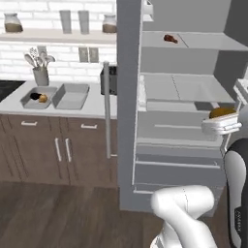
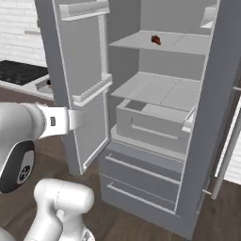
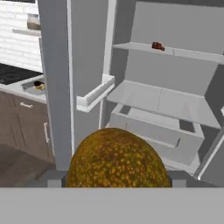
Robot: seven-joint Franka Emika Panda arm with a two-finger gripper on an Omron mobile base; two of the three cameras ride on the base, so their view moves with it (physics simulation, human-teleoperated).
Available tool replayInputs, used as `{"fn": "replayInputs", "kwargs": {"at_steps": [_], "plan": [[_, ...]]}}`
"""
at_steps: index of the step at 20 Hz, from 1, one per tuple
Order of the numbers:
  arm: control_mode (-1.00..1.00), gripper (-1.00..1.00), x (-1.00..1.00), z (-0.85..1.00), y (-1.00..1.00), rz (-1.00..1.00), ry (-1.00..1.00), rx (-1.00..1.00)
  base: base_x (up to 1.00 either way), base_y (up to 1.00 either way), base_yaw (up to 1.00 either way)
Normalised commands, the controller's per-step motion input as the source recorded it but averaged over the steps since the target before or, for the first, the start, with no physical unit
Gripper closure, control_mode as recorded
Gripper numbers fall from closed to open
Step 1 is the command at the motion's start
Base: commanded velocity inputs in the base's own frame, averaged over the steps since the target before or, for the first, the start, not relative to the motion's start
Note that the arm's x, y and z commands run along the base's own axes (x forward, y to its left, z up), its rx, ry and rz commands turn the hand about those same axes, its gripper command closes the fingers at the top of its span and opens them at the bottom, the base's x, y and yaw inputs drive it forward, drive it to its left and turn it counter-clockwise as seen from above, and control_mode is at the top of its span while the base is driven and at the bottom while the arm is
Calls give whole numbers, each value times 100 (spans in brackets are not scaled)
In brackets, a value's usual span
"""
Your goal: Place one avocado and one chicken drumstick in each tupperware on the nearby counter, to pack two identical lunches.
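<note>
Nearest, the pincer [image 3: 116, 181] grips the olive-brown avocado [image 3: 117, 159], low centre, apparently for transfer. Farther, a dark drumstick [image 1: 170, 38] waits on the fridge's upper shelf. Far left, tabletop [image 1: 97, 107]: one tray [image 1: 30, 102] part-filled, its neighbour [image 1: 71, 96] seemingly empty.

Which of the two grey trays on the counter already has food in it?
The left tupperware, beside the utensil cup: it holds a dark lump and an orange piece. The right tupperware looks bare.

A kitchen: open fridge [image 2: 155, 117], counter [image 1: 92, 104] over wood cabinets [image 1: 48, 145], stovetop [image 2: 19, 71].
</note>
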Motion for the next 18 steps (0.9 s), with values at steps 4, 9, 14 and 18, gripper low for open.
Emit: {"fn": "replayInputs", "kwargs": {"at_steps": [4, 9, 14, 18], "plan": [[100, 100, 0, 0, 0, 0, 0, 0, -85, 64, 56], [100, 100, 0, 0, 0, 0, 0, 0, -42, 82, 67], [100, 100, 0, 0, 0, 0, 0, 0, 41, 30, 63], [100, 100, 0, 0, 0, 0, 0, 0, 71, -48, 58]]}}
